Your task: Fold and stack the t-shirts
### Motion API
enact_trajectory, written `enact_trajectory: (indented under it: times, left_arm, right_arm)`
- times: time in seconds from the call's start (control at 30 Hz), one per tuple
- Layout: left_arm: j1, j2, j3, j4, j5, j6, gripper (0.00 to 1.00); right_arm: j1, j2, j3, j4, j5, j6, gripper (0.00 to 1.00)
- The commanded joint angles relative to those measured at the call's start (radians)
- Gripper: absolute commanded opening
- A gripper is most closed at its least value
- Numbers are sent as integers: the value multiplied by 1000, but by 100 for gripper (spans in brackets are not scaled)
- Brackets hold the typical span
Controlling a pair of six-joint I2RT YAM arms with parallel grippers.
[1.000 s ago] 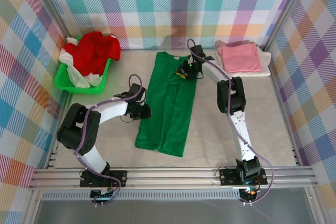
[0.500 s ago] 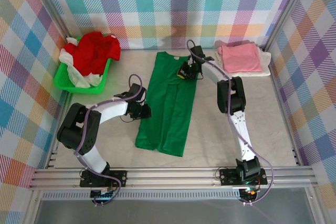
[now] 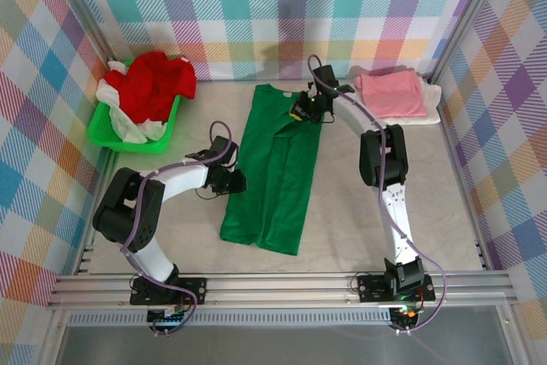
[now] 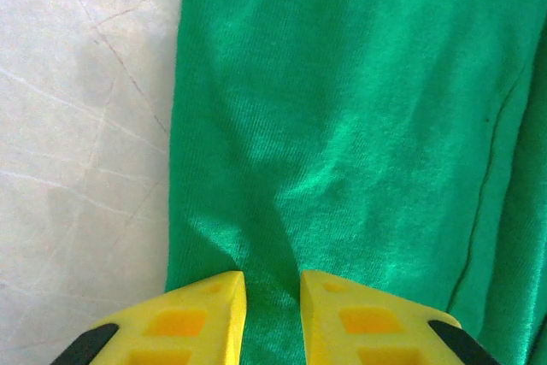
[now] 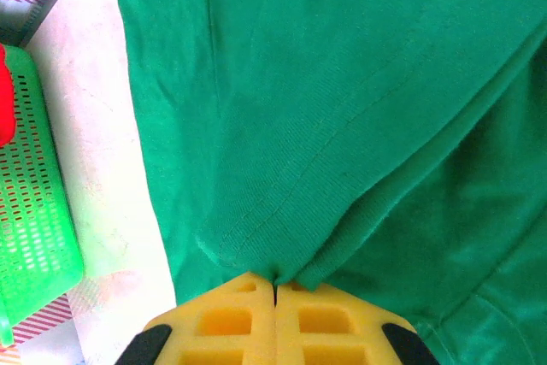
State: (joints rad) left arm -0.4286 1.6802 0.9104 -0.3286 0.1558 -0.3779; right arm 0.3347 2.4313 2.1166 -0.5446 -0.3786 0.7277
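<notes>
Green t-shirt (image 3: 272, 179): you have it lying lengthwise down the middle of the surface (image 3: 359, 211), collar end toward the back wall and hem toward the arm bases, with its sides folded in so it reads as a long narrow strip

Left tool (image 3: 229, 179): you find it low at the shirt's left edge, about halfway along. In the left wrist view its yellow fingers (image 4: 197, 314) stand a narrow slit apart, and a pucker of the green t-shirt (image 4: 359, 126) runs down into that slit, but it is not clamped on the cloth. Bare surface (image 4: 77, 126) shows just left of the edge

Right tool (image 3: 301, 114): you see it at the shirt's upper right, near the collar end. In the right wrist view the tool (image 5: 274, 284) has its fingers pressed together, with a stitched fold of the green t-shirt (image 5: 342, 108) pinched at the tips

Basket (image 3: 101, 132): lime-green plastic, in the far left corner, well apart from the green shirt. Its perforated wall (image 5: 34, 211) shows at the left edge of the right wrist view

Red t-shirt (image 3: 158, 83): heaped loosely in the basket, spilling over its rim

White garment (image 3: 115, 96): crumpled beneath the red one, in the basket

Pink t-shirt (image 3: 389, 94): folded flat at the far right of the surface

White t-shirt (image 3: 432, 104): folded, directly under the pink one, its edge showing on the right
</notes>
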Motion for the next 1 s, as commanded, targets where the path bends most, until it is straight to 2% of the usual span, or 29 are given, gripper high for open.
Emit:
enact_trajectory:
  times: [0.0, 0.4, 0.57, 0.63, 0.67, 0.8, 0.97]
  left_arm:
    - [8, 24, -3, -1, -32, -10, 25]
    - [8, 38, 5, 0, -36, -12, 25]
    - [10, 38, 1, -4, -41, -9, 25]
    - [10, 36, 0, -2, -42, -6, 25]
    - [10, 38, 1, 0, -42, -7, 25]
    - [11, 49, 4, 6, -36, -10, 25]
    - [11, 50, 13, 7, -31, -10, 25]
  right_arm:
    - [-4, -78, -38, -27, -16, 17, 0]
    - [-5, -165, -159, -39, -15, -10, 0]
    - [-6, -188, -233, -28, -47, -11, 11]
    - [-6, -208, -274, -12, -50, -11, 28]
    - [-6, -223, -296, -2, -44, -10, 33]
    - [-9, -265, -320, 42, -15, -27, 32]
    - [-9, -225, -220, 31, -27, -59, 34]
